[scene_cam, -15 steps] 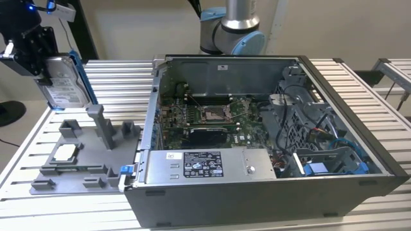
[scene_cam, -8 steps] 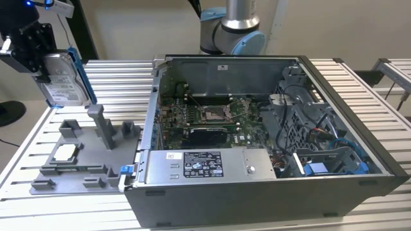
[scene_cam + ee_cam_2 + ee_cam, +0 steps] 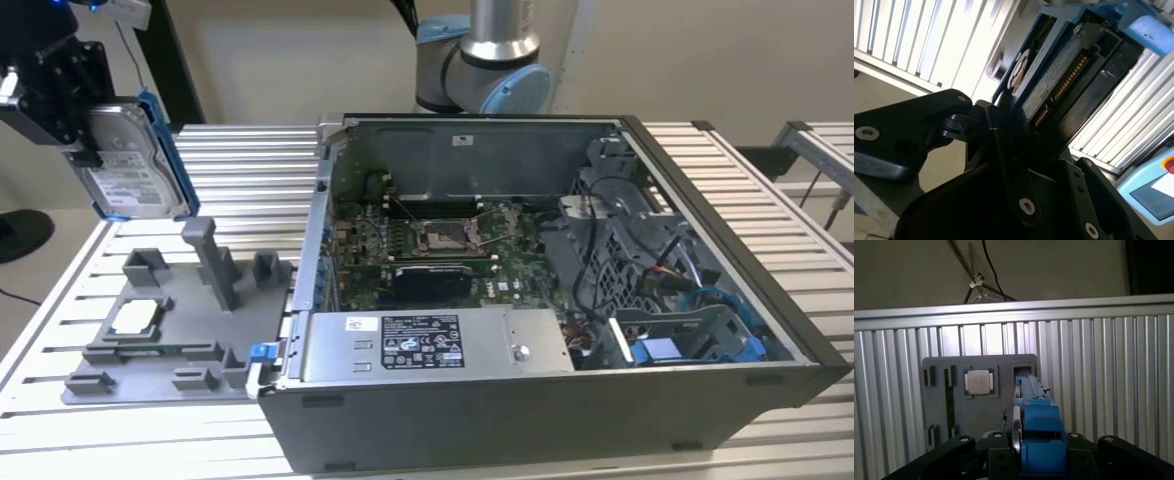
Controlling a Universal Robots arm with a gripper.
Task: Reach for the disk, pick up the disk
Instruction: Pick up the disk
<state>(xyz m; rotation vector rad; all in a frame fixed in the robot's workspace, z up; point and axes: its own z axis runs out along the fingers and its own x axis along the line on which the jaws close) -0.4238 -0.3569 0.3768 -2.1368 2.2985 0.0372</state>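
Observation:
The disk (image 3: pixel 130 162), a silver hard drive with a white label and a blue bracket, hangs upright in the air at the exterior view's upper left. It is clear of the grey fixture (image 3: pixel 187 345) below. My gripper (image 3: pixel 94 135) is shut on the disk's upper part. In the second wrist view the black fingers (image 3: pixel 1004 150) clamp the disk (image 3: pixel 1054 82) on its two faces. The first wrist view looks down along the disk's blue-framed edge (image 3: pixel 1036 412), with the gripper (image 3: pixel 1029 452) closed around it above the fixture (image 3: pixel 949 385).
A small square silver chip (image 3: pixel 134 318) (image 3: pixel 979 381) lies in a pocket of the grey fixture, which has upright posts (image 3: pixel 214 260). An open computer case (image 3: pixel 534 300) stands at the exterior view's right on the slatted aluminium table (image 3: pixel 747 190), with a blue caddy (image 3: pixel 694 348) inside it.

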